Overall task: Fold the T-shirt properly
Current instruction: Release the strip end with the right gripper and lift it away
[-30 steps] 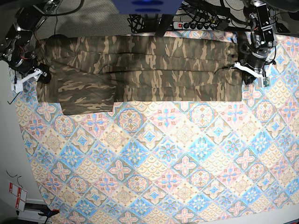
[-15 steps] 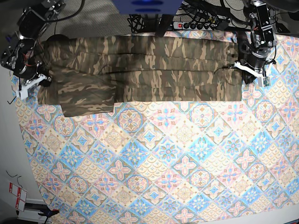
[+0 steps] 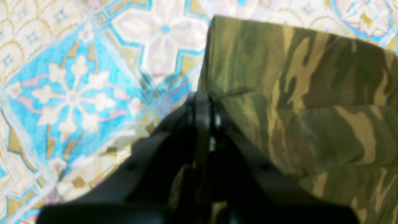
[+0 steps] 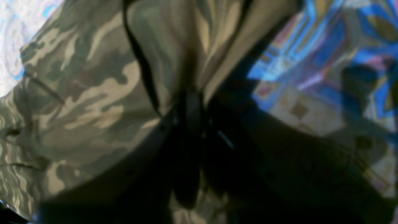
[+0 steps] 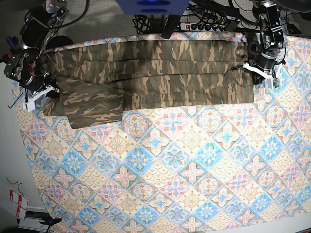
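Right wrist view: heavily blurred; T-shirt (image 4: 93, 87) cut off at top and left edges; right hand (image 4: 189, 109) a dark shape, fingertip contact unclear. Left wrist view: soft focus; left hand (image 3: 202, 105) base cropped below. Base view: surface (image 5: 194, 170) edges cut off.

The bench (image 5: 184, 174) fills most of the frame under a pastel blue-pink patterned tablecloth (image 5: 160, 165). The camouflage T-shirt (image 5: 160, 73) lies directly on it as a long band across the upper part.
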Action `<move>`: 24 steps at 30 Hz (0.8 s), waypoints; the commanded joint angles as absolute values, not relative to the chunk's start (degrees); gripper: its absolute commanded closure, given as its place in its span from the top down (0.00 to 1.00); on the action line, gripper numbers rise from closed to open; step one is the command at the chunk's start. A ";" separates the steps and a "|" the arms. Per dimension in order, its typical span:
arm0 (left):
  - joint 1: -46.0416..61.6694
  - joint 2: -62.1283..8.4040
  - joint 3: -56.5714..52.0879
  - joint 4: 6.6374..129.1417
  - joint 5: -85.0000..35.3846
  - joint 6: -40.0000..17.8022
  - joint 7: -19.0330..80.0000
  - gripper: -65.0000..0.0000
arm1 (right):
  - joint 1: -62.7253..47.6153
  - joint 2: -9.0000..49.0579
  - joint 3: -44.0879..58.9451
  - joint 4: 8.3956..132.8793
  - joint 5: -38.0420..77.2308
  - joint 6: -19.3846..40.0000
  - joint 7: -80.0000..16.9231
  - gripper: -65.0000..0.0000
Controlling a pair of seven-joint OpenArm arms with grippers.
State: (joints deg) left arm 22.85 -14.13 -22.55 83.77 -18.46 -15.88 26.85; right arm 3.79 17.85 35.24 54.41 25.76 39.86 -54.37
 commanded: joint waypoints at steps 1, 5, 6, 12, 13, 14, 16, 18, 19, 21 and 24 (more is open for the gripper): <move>22.81 -14.81 -23.08 84.62 -18.86 -15.87 25.71 0.00 | 4.44 19.03 35.47 54.99 25.45 40.00 -54.46 0.00; 22.02 -14.81 -23.08 84.44 -18.86 -15.87 26.07 0.00 | 4.97 19.03 35.47 54.99 25.45 40.00 -54.46 0.00; 22.02 -14.81 -23.08 84.18 -18.86 -15.87 26.07 0.00 | 4.97 19.03 35.47 54.99 25.45 40.00 -54.46 0.00; 20.97 -14.55 -22.99 83.82 -18.86 -15.87 26.07 0.00 | 4.70 19.03 35.56 55.87 25.54 40.00 -54.90 0.10; 20.97 -14.55 -22.99 83.82 -18.86 -15.87 26.07 0.00 | 4.70 19.03 35.56 56.57 25.54 40.00 -54.90 0.16; 20.97 -14.55 -22.99 83.82 -18.86 -15.87 26.07 0.00 | 4.70 19.03 35.56 57.45 25.54 40.00 -54.90 0.22; 20.97 -14.55 -22.99 83.82 -18.86 -15.87 26.07 0.00 | 4.53 19.03 35.82 59.82 25.54 40.00 -54.90 0.35; 20.97 -14.55 -22.99 83.82 -18.86 -15.87 26.07 0.00 | 3.38 19.03 35.91 61.93 25.54 40.00 -54.90 0.44; 20.97 -14.55 -23.08 83.82 -18.86 -15.87 26.07 0.00 | 2.86 19.03 35.91 63.60 25.54 40.00 -54.90 0.47; 20.97 -14.55 -23.08 83.91 -18.86 -15.87 26.07 0.00 | 1.89 19.03 36.62 67.74 25.54 40.00 -54.55 0.53; 21.14 -14.73 -23.16 84.09 -18.95 -15.87 26.07 0.00 | -0.04 19.03 37.58 75.30 25.54 39.60 -54.81 0.56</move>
